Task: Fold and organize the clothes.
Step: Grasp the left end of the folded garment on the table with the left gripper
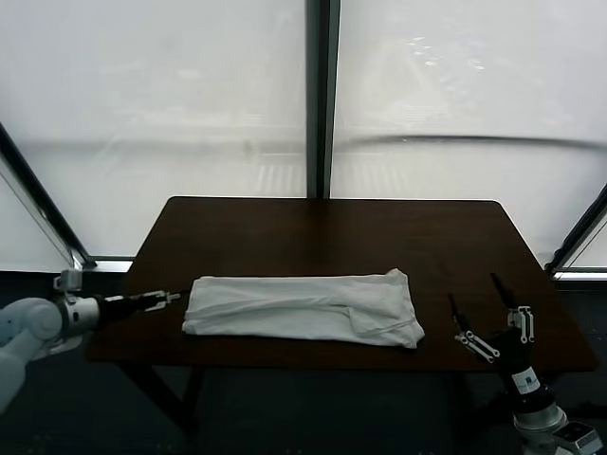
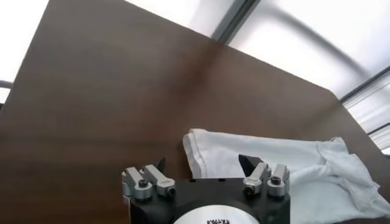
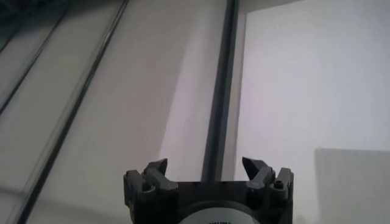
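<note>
T-shirt (image 2: 292,164) edge cropped in wrist view

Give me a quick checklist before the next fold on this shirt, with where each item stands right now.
1. T-shirt lies folded into a long band on the table: ok.
2. Left gripper open, empty, just off the shirt's left end: ok.
3. Right gripper open, empty, raised beside the table's right front corner, pointing up: ok.
4. Shirt wholly on the table: ok.
5. Right end smooth: not ok, bunched.
6. Printed side's facing: cannot tell.

Bare table (image 1: 313,232) surrounds the folded T-shirt (image 1: 303,306), the only obstacle.
</note>
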Controlling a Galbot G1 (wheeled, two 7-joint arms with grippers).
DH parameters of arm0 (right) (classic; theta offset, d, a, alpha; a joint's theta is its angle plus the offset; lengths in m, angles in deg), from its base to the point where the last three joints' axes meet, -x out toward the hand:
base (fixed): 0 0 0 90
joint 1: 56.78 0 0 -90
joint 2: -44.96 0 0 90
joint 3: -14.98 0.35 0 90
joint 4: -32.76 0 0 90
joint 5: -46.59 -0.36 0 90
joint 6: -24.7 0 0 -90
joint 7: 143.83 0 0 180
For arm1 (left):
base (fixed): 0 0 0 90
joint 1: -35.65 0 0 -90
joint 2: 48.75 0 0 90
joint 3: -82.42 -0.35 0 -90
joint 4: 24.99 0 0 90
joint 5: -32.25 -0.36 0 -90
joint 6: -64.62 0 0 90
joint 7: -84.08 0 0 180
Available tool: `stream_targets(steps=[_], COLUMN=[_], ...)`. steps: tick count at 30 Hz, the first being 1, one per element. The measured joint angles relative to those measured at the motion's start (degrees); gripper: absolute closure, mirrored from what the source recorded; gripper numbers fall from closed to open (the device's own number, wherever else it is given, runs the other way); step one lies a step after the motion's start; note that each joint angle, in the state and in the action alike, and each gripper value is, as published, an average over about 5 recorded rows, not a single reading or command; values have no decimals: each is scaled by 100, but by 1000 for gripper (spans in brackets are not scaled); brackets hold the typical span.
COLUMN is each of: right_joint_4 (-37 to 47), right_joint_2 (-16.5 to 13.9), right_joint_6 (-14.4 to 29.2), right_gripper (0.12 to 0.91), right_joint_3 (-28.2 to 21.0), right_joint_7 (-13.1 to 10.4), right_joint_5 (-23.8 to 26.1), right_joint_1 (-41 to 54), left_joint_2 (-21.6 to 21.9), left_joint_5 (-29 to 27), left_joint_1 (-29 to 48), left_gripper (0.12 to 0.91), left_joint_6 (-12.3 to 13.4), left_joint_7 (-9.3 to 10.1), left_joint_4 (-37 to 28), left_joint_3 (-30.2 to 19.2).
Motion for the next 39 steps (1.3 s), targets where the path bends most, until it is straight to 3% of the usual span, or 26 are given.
stream_targets(steps=[14, 31, 34, 39], right_joint_4=[-36, -34, -29, -46], right_joint_2=[97, 282, 322, 372], right_joint_6=[-61, -58, -45, -37], right_gripper=[118, 118, 118, 118], right_joint_3=[36, 15, 4, -16], right_joint_7=[28, 90, 139, 158], right_joint_5=[35, 133, 144, 172], right_joint_1=[-34, -68, -72, -83], left_joint_2=[-127, -289, -299, -310], left_joint_5=[-128, 64, 77, 87], left_joint_1=[66, 216, 273, 374], left_gripper=[123, 124, 145, 305], left_joint_6=[21, -4, -13, -13], left_joint_7=[4, 282, 322, 382], left_joint_4=[67, 346, 359, 353], left_joint_3=[-358, -612, -637, -685])
